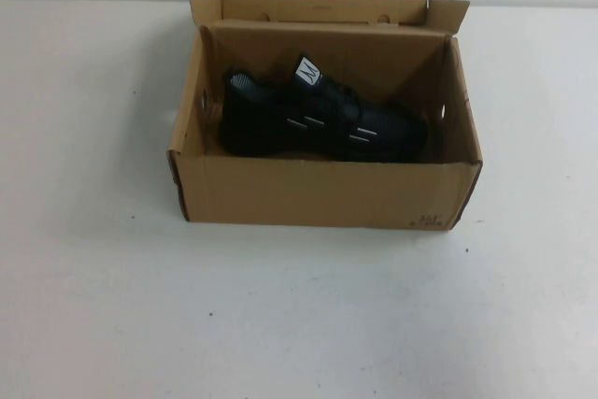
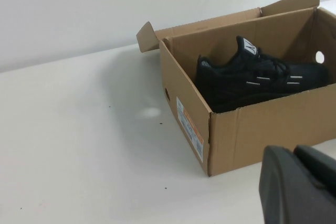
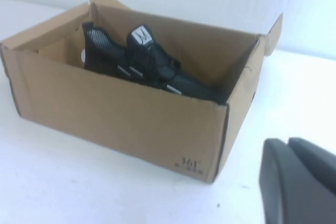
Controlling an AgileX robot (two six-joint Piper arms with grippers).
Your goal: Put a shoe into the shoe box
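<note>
While I am watching from my station, the shoe [image 1: 318, 119] is lying on its sole inside the shoe box [image 1: 322, 192], toe toward the bench's right edge, heel toward the left. That open box is sitting on the white bench [image 1: 299, 324], toward its far edge. My left gripper [image 2: 299, 184] is hanging off the box's near left corner, my right gripper [image 3: 296, 179] off its near right corner; neither one's fingers are apart.
</note>
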